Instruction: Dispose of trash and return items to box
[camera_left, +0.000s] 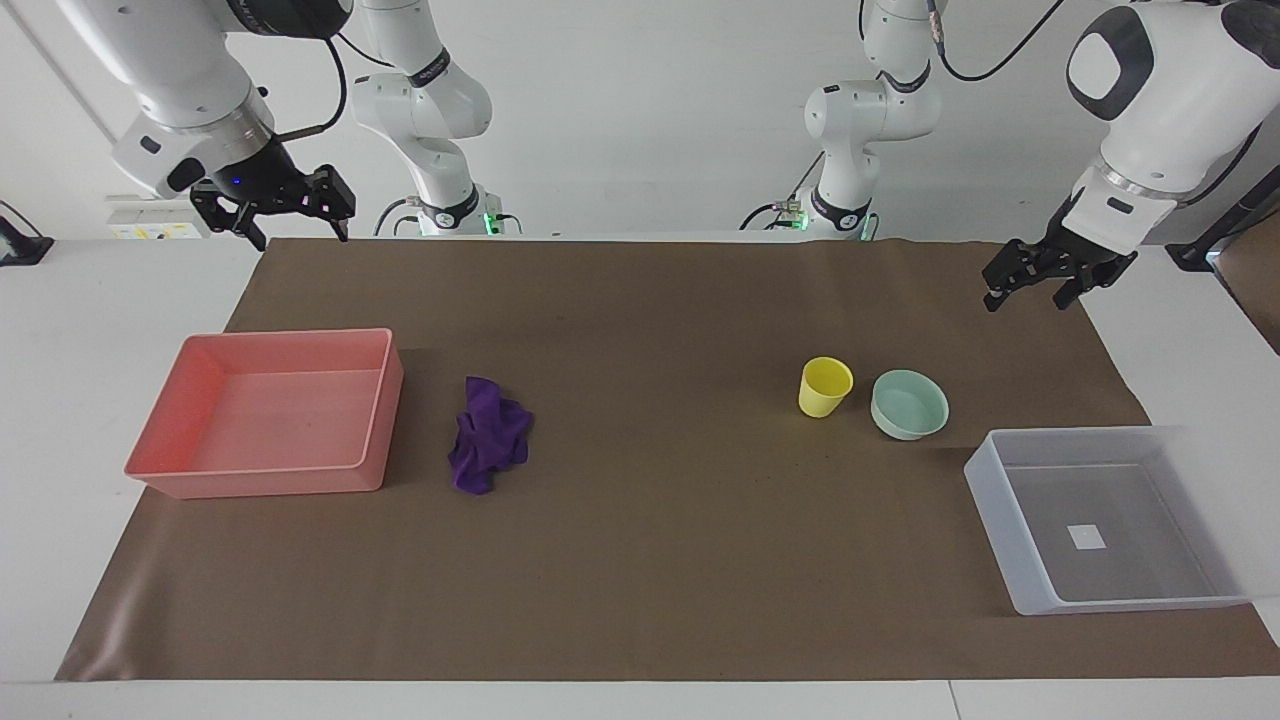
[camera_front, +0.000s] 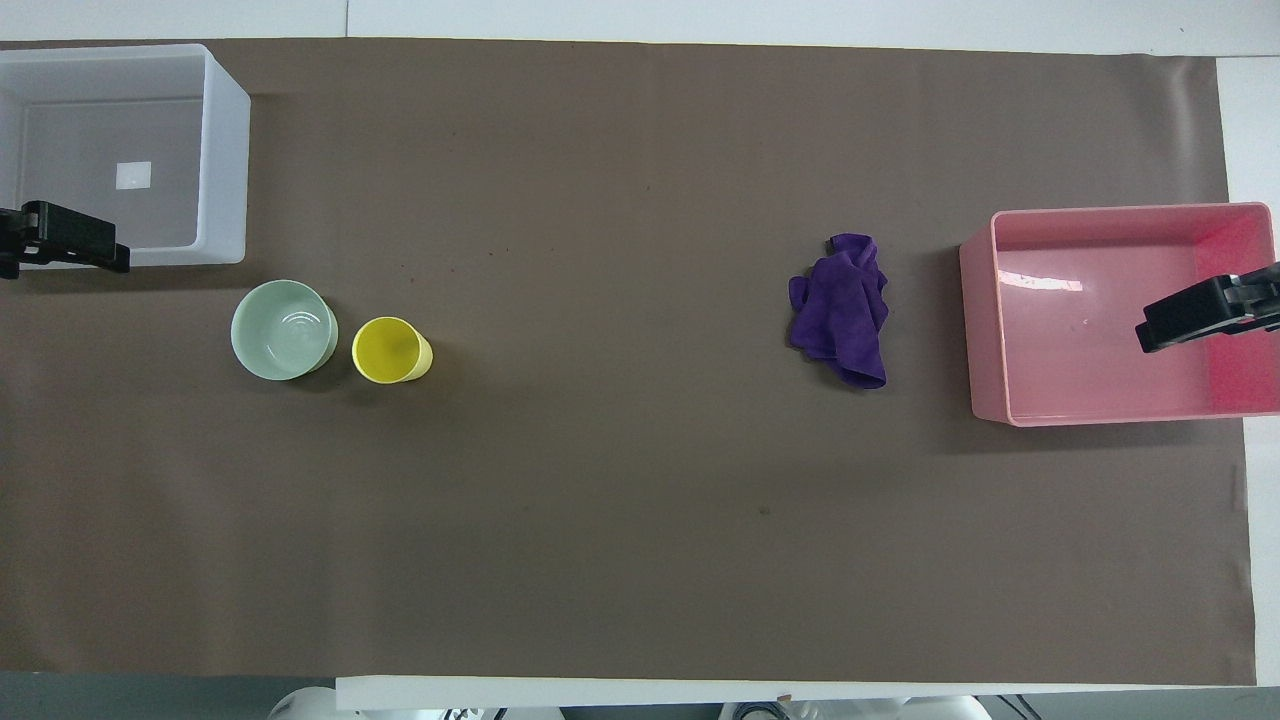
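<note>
Covering the white table (camera_left: 60, 420), brown paper (camera_left: 650, 560) lies flat, faintly speckled

A wide bare stretch of table (camera_left: 660, 560) separates the purple cloth (camera_left: 489, 435) from the yellow cup (camera_left: 825, 386). Cup and mint bowl (camera_left: 909, 403) stand just beside each other, leaving little room between them for fingers.

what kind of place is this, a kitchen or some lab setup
Most likely a robot lab test bench, not a kitchen: a white table under a plain brown mat, two arms waiting with left gripper and right gripper raised, and staged props like a pink bin.
</note>
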